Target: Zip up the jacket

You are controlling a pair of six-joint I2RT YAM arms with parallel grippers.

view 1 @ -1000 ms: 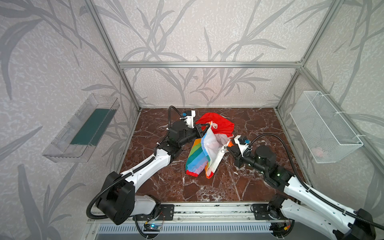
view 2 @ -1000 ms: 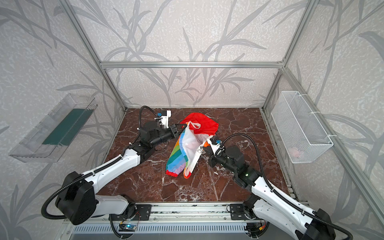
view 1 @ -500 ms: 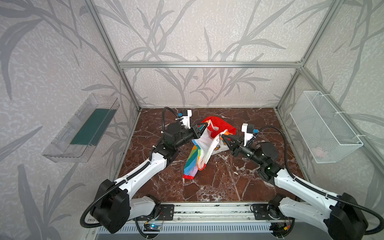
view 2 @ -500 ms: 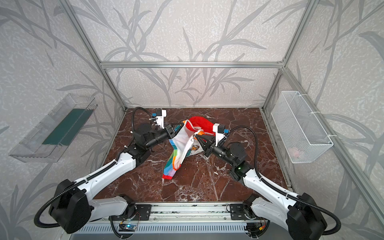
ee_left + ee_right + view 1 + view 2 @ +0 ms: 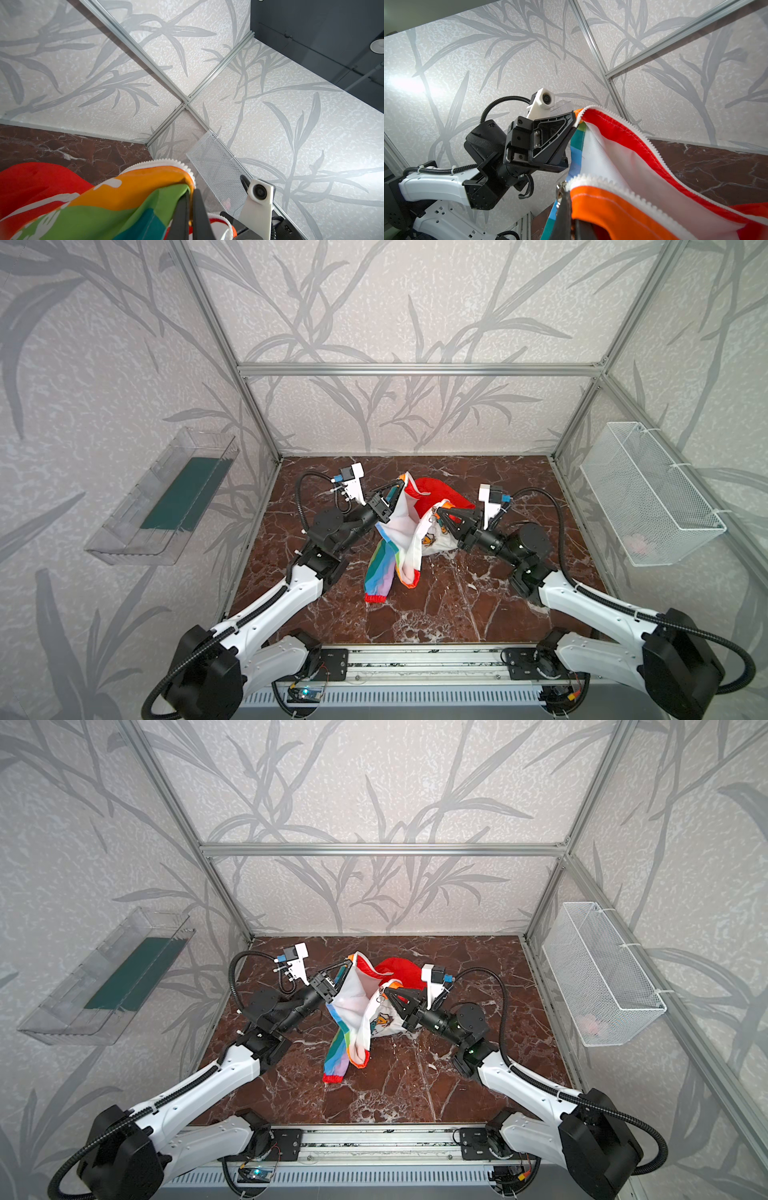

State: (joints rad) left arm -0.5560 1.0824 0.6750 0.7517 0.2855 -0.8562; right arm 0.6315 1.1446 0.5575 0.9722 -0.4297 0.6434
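The rainbow-striped jacket (image 5: 399, 539) hangs open between my two grippers above the marble table, white lining facing up and its red hood (image 5: 432, 489) behind. A striped sleeve trails down to the table in both top views. My left gripper (image 5: 397, 489) is shut on the upper corner of one front edge, next to the white zipper teeth (image 5: 166, 161). My right gripper (image 5: 438, 514) is shut on the orange corner of the other front edge. The metal zipper slider (image 5: 560, 187) sits right at its fingertips. In the right wrist view the left gripper (image 5: 574, 119) pinches the far corner.
A white wire basket (image 5: 648, 497) hangs on the right wall and holds something pink. A clear plastic bin (image 5: 166, 506) with a green floor is fixed to the left wall. The brown marble table (image 5: 457, 605) is ringed by an aluminium frame.
Both grippers have risen with the jacket in them. The front now spreads open between them, and only the sleeve and lower part still rest on the table.
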